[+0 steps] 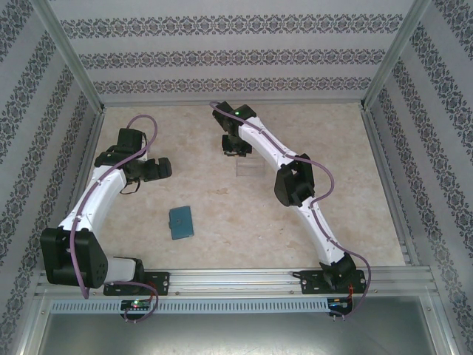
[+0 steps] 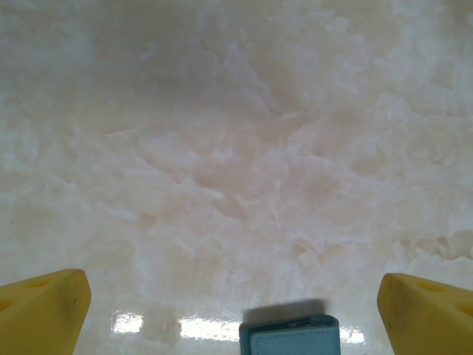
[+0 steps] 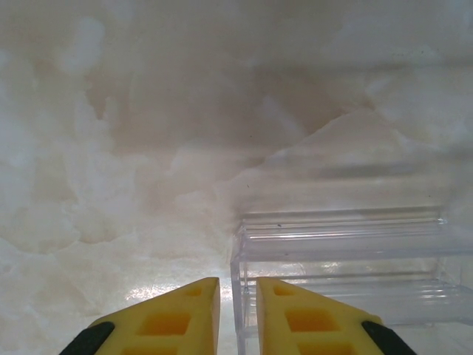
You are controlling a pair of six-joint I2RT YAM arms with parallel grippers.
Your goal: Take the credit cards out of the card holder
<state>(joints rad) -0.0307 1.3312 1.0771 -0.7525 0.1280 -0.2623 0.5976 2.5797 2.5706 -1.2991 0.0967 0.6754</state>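
- Reach favours the left pincer (image 1: pixel 159 170): spread fully wide and holding nothing, with the card holder (image 1: pixel 179 222) just on its near side.
- On the bench (image 1: pixel 222 214), the card holder lies shut, long axis near-to-far, slightly tilted.
- Right pincer (image 1: pixel 235 146), barely parted and empty, hangs by the clear box (image 1: pixel 247 170), well apart.

The wallet (image 1: pixel 179 222) is blue-green. The table (image 1: pixel 222 192) is creamy with cloudy swirls. The walls (image 1: pixel 222 59) are pale grey with dark grey flowery stripes. The fingers (image 3: pixel 196 299) are yellow
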